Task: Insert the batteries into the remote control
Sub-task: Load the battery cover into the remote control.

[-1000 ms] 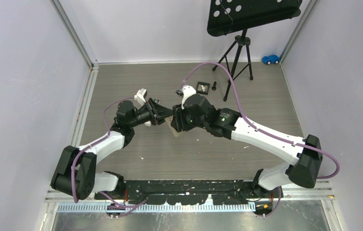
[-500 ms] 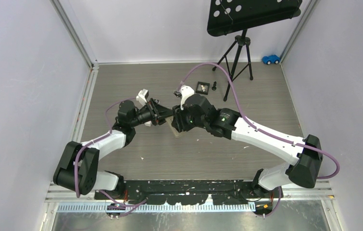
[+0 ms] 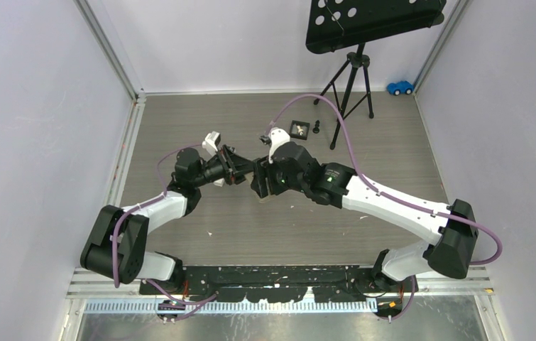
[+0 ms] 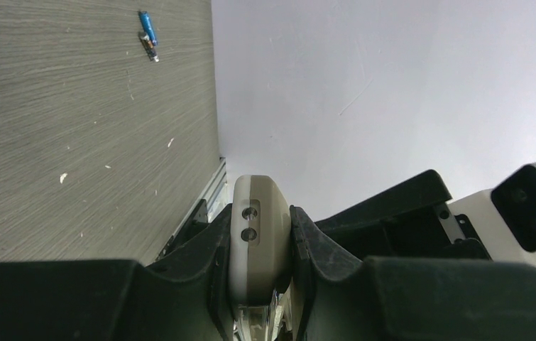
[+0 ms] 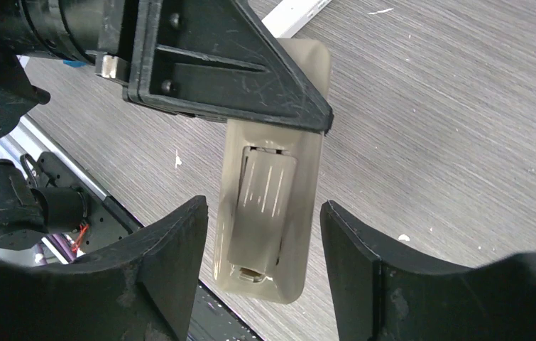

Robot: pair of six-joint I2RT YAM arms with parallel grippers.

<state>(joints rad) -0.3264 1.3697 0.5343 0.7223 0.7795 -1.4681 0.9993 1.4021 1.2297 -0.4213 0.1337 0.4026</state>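
We are clamping the remote point(image 5: 268, 206) in our left hand point(image 4: 260, 234). Our right hand point(image 5: 261, 234) is hanging apart, straddling the remote.

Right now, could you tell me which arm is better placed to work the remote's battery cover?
Right: the left gripper is clamped on the remote, while the right gripper stands open astride its battery cover.

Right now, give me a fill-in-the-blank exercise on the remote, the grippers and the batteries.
1. The ___ gripper clamps the beige remote control.
2. The jaws of the right gripper stand ___ on either side of it.
3. A blue battery lies on the ___.
Missing words: left; open; table.
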